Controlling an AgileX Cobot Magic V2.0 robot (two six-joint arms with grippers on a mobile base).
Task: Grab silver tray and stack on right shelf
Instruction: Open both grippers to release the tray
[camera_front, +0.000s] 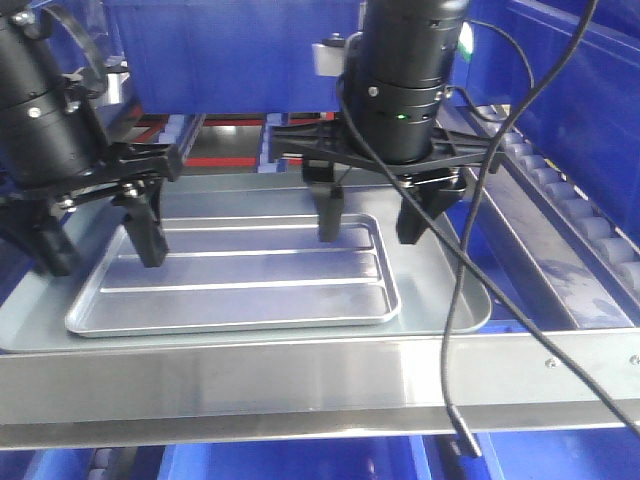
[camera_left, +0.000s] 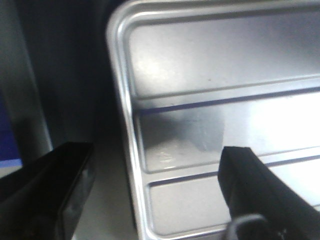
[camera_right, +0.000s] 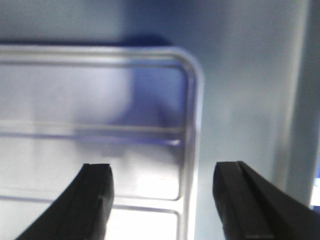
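The silver tray (camera_front: 240, 285) lies flat, ridges running left to right, on a larger dull-grey tray (camera_front: 440, 310). Both rest on the right shelf, whose shiny riveted front rail (camera_front: 300, 385) crosses the foreground. My left gripper (camera_front: 100, 250) is open and straddles the silver tray's left rim (camera_left: 131, 150), one finger outside over the grey tray and one inside over the floor. My right gripper (camera_front: 372, 230) is open astride the right rim (camera_right: 192, 150) in the same way. In the wrist views the left gripper (camera_left: 155, 180) and right gripper (camera_right: 162, 195) hold nothing.
A blue bin (camera_front: 230, 50) stands close behind the trays, with red framing (camera_front: 230, 130) under it. Pale rollers (camera_front: 595, 235) run down the right side. A black cable (camera_front: 450, 330) hangs from the right arm over the front rail. More blue bins (camera_front: 300, 460) sit below.
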